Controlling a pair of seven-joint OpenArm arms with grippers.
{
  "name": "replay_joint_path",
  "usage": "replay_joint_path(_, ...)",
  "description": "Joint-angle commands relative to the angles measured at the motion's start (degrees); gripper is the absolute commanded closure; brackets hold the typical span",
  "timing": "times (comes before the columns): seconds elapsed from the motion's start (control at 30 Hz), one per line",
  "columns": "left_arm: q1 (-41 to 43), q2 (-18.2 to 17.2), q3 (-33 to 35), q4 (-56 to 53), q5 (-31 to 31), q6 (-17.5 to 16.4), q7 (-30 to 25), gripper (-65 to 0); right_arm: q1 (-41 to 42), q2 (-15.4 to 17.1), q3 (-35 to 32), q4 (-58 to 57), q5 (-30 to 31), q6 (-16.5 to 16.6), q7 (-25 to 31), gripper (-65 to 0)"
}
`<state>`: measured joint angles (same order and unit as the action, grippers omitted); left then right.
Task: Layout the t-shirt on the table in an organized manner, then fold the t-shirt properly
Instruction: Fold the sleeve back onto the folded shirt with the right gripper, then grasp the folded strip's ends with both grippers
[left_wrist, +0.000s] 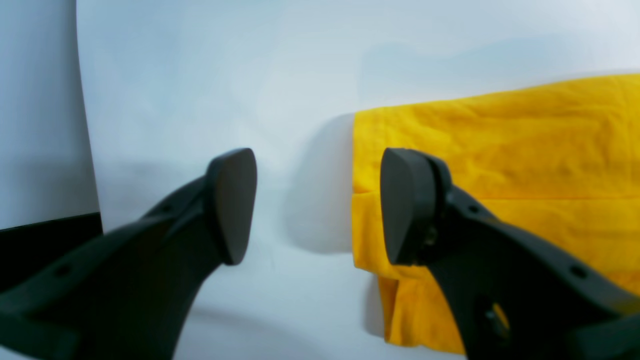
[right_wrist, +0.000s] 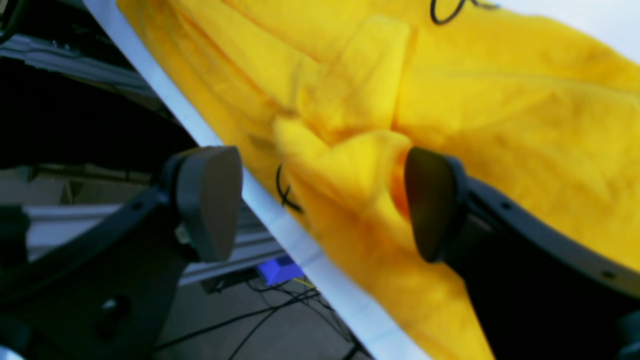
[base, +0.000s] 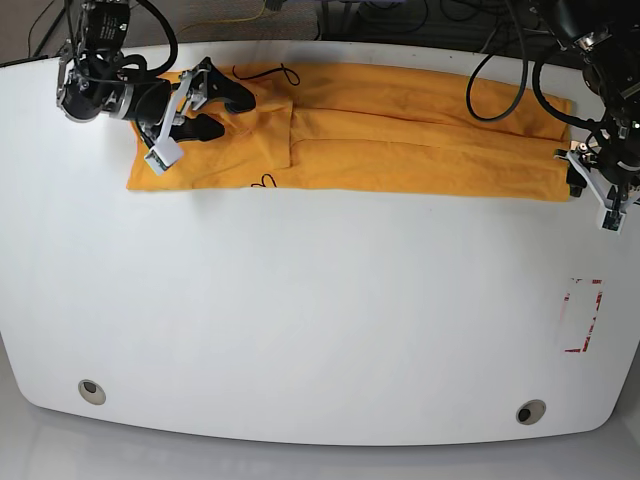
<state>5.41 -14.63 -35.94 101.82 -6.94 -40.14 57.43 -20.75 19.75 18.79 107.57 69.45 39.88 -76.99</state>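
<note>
Your t-shirt (base: 400, 140) lies folded in a long band along the far edge of the table (base: 320, 320). Your right gripper (right_wrist: 322, 202) hangs over its collar end with jaws spread, gripping nothing. Your left gripper (left_wrist: 317, 205) gapes empty at the shirt's other end, one finger (left_wrist: 407, 205) over the cloth.

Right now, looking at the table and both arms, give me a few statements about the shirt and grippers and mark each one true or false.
1. The t-shirt lies folded lengthwise along the table's far edge. True.
2. The left gripper is clamped on cloth. False: it is open, with only one finger over the shirt's end.
3. The right gripper is open over bunched cloth. True.
4. The red-outlined mark is covered by the shirt. False: it sits bare, apart from the shirt.
</note>
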Motion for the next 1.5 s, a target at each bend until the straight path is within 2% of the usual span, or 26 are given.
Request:
replay_joint_path(0.0, -0.7, -1.0, -0.1, 0.8, -0.3, 0.1, -1.0, -36.7, 0.2, 1.2, 0.8, 1.1, 3.6, 0.1, 1.0, -48.8)
replay_joint_path(0.1, -0.7, -1.0, -0.1, 0.8, -0.3, 0.1, -1.0, -36.7, 0.3, 1.5, 0.9, 1.1, 5.3, 0.1, 1.1, -48.8)
replay_joint_path(0.23, -0.7, -1.0, -0.1, 0.8, -0.3, 0.1, -1.0, -36.7, 1.5, 1.0, 2.3, 1.0, 4.4, 0.1, 1.3, -48.8)
replay_joint_path(0.33, -0.7, -1.0, -0.1, 0.9, -0.3, 0.1, -1.0, -36.7, 1.9, 0.3, 3.2, 0.8, 1.8, 0.1, 1.3, -48.8)
replay_joint_path(0.57, -0.4, -0.7, -0.6, 2.8, -0.5, 0.1, -0.9, -36.7, 1.6, -4.1, 4.6, 1.2, -6.3, 0.1, 1.3, -48.5)
replay_joint_path(0.67, 2.0, 0.4, -1.1, 5.2, -0.8, 0.1, -0.9, -36.5, 1.1, -4.9, 4.6, 2.5, -8.7, 0.1, 1.3, -43.8)
replay_joint_path(0.87, 4.7, 4.4, -3.8, 8.8, -0.5, 0.1, -1.2, -36.5, -0.9, -5.0, 4.6, 5.1, -10.2, 0.1, 1.3, -21.4)
replay_joint_path(0.97, 5.5, 5.1, -4.9, 8.6, 0.0, 0.1, -1.4, -34.6, -0.9, -5.0, 4.6, 4.9, -10.5, 0.1, 1.4, -15.1)
replay_joint_path(1.07, 6.6, 6.0, -5.2, 8.6, 1.5, 0.1, -2.4, -27.8, -1.4, -4.7, 4.6, 4.8, -11.7, 0.1, 2.9, -13.5)
replay_joint_path(1.2, 7.6, 8.6, -5.2, 8.1, 3.4, 0.1, -5.0, -20.1, -2.2, -4.6, 4.6, 4.8, -17.8, 0.1, 5.6, -14.7)
replay_joint_path(1.47, 7.7, 9.3, -3.1, 5.3, 5.4, 0.1, -5.1, -19.0, -2.1, -5.2, 4.5, 4.4, -31.7, 0.1, 8.9, -14.4)
